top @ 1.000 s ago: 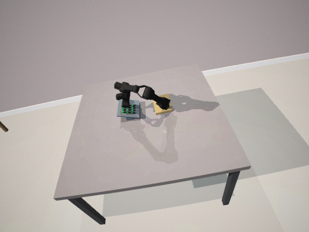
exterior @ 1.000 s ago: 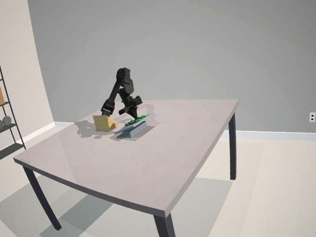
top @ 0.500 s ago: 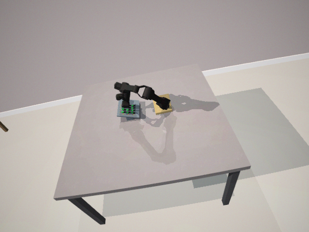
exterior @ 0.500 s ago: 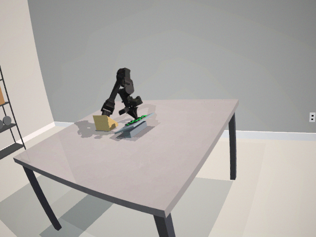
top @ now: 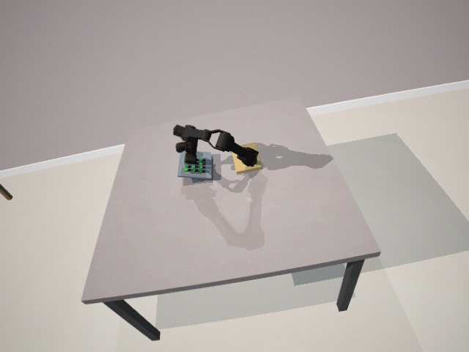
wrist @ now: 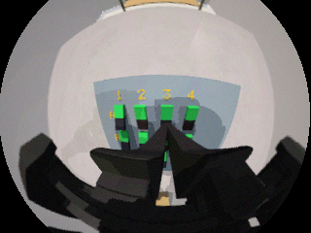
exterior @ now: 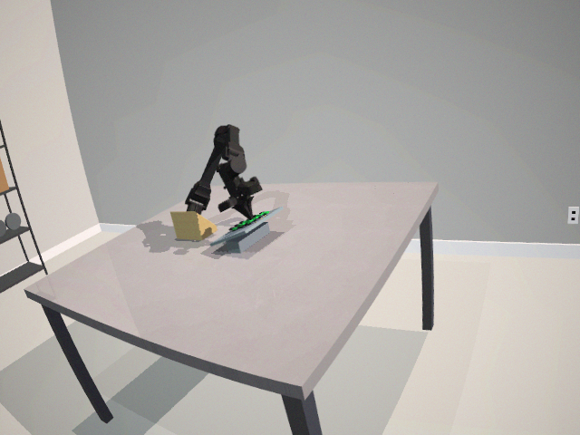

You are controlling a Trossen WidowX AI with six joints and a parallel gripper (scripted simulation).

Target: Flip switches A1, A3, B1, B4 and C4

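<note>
The blue-grey switch panel [top: 209, 166] [exterior: 276, 211] [wrist: 224, 99] is tilted, its far edge higher. My gripper [top: 190, 162] [exterior: 251, 217] [wrist: 166, 126] is shut and empty, its tips pointing down very close to the panel around the near end of A3; contact cannot be told. In the wrist view, A1 [wrist: 120, 112], A2 [wrist: 140, 112], A3 [wrist: 166, 112] and A4 [wrist: 191, 113] show green far halves and dark near halves. B1 [wrist: 123, 136] and B2 [wrist: 143, 138] show green parts. B4 is mostly hidden. The fingers hide most of rows B and C, including C4. Which ends are raised is unclear.
The arm stands at a yellow wedge-shaped block [top: 242, 169] [exterior: 185, 227] beside the panel's near side. A blue-grey support [exterior: 255, 237] holds the panel above the grey-pink table [top: 212, 250] [exterior: 281, 299]. The arm's forearm arches over the gap between block and panel.
</note>
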